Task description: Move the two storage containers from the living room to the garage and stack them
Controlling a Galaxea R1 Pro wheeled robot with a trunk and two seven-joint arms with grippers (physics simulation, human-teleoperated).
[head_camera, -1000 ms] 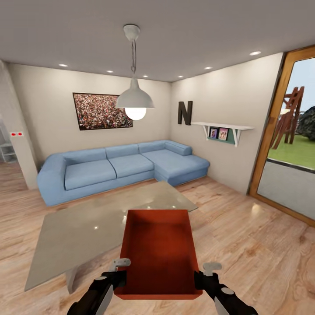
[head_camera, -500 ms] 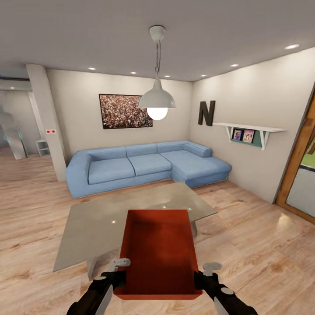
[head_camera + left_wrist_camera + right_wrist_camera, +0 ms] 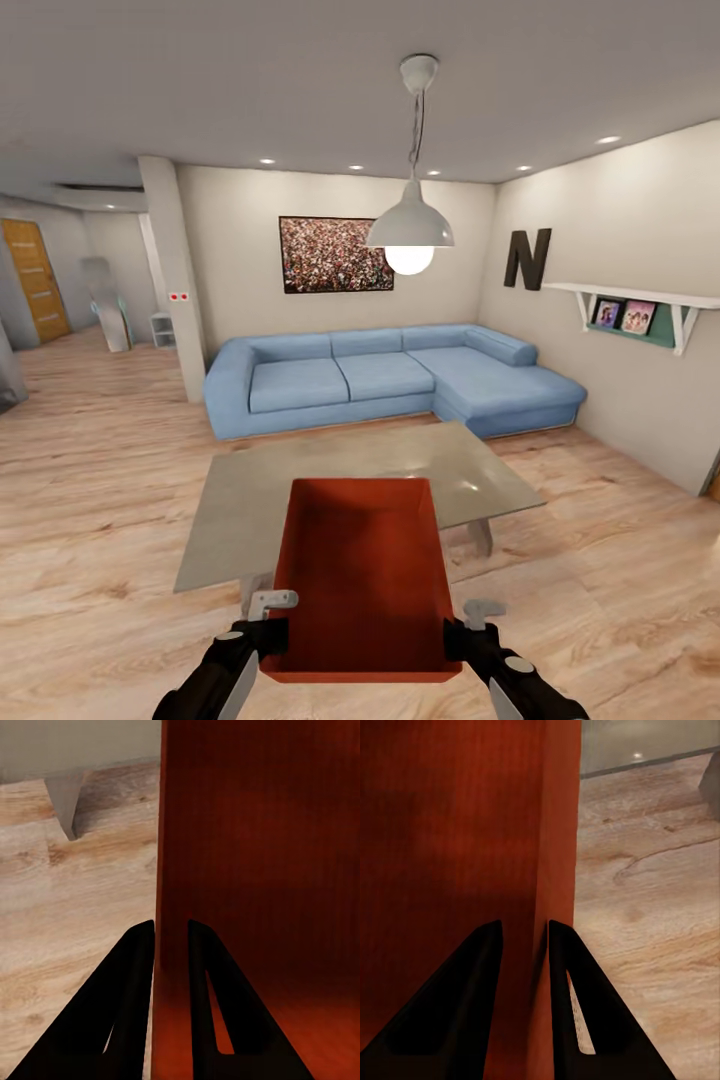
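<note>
The living room had a light wood plank floor (image 3: 90, 480) and pale walls. A blue corner sofa (image 3: 390, 380) stood against the far wall, and in front of it was a low table (image 3: 350, 475) with a grey, shiny top. Above the sofa hung a framed picture (image 3: 336, 254) with a speckled pattern, and a white pendant lamp (image 3: 411, 225) was lit over the table. On the side wall there was one big dark letter "N" (image 3: 527, 258). Next to it, a white shelf (image 3: 640, 298) carried two small photos; no writing on them could be read.

One storage container (image 3: 362, 570), orange-red and open at the top, was carried in the air in front of the robot, over the near edge of the table. The left gripper (image 3: 171, 941) was closed on the thin left wall of the container, one finger on each side. The right gripper (image 3: 525, 941) pinched the right wall in the same way.
</note>
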